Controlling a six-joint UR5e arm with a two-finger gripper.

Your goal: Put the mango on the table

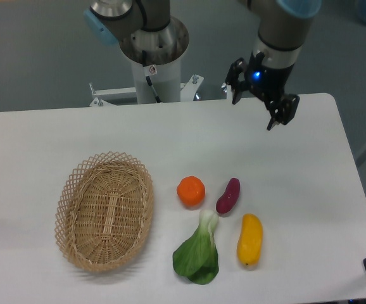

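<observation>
Gripper (252,109) hangs high over the table's (309,183) far edge, fingers spread, nothing between them | mango (249,239) lies on the tabletop near the front right, well apart from the gripper | purple vegetable (228,196) just above it, orange (190,191) and leafy green (199,251) alongside | wicker basket (104,210) sits left.

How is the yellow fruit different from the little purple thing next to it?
The mango is yellow-orange, while the purple vegetable is dark reddish purple. The mango looks longer and fatter than the purple vegetable. The mango lies almost straight toward the front edge, while the purple vegetable is tilted on a slant. Both are smooth, oblong and lying on the white table, with nothing holding them.
</observation>
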